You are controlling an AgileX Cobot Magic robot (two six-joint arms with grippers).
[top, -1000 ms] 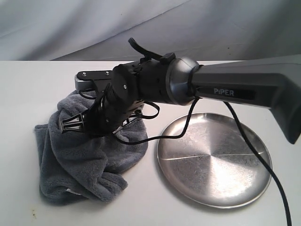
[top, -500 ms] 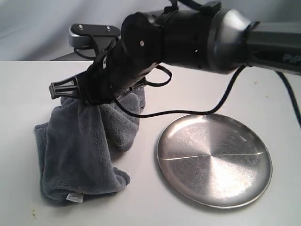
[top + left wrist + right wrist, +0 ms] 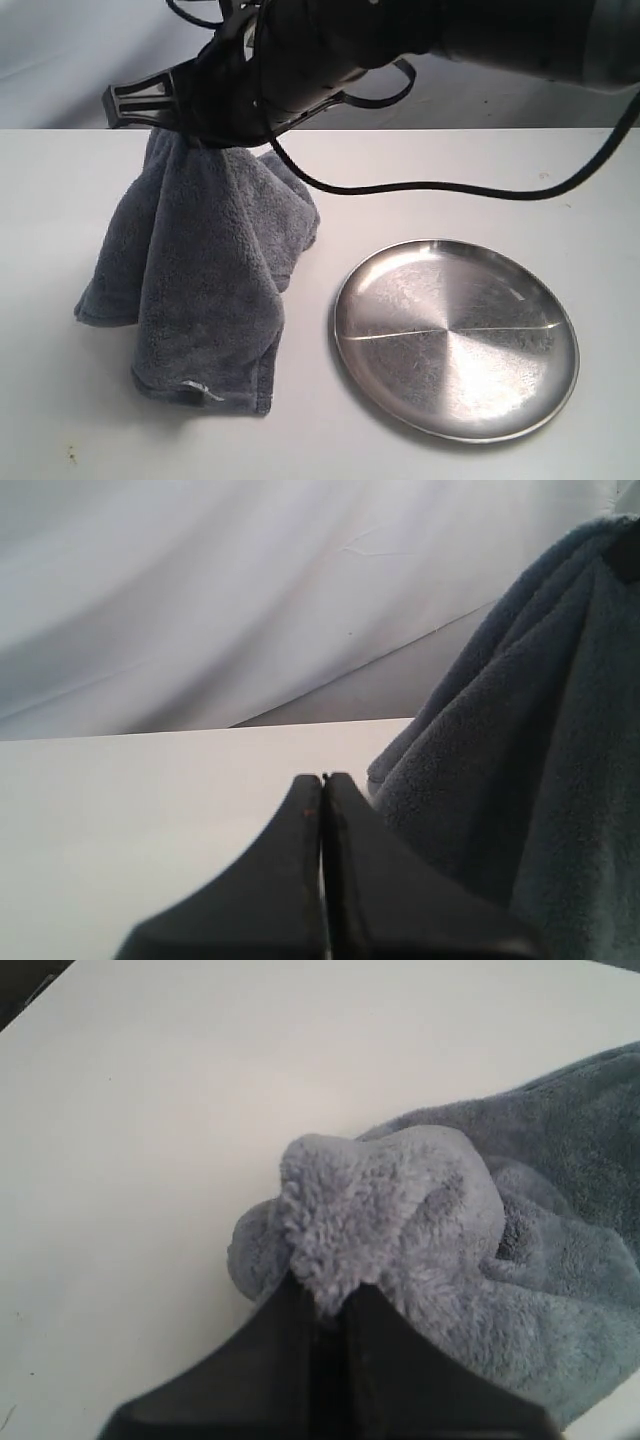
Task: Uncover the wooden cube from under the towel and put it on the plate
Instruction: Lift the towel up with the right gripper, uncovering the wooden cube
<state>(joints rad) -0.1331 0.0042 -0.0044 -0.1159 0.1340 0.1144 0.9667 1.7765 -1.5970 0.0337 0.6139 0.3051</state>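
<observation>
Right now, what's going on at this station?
The right hand is shut on a fold of the towel and holds it up, with the towel's lower end draped on the table. The wooden cube is not visible in any view, so it may be hidden in or behind the hanging cloth. The plate sits empty beside the towel. The left hand is shut on nothing, close to the towel.

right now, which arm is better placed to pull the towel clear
Right: the right fingers are shut on the towel, holding it up; the left fingers are shut on nothing beside it.
</observation>
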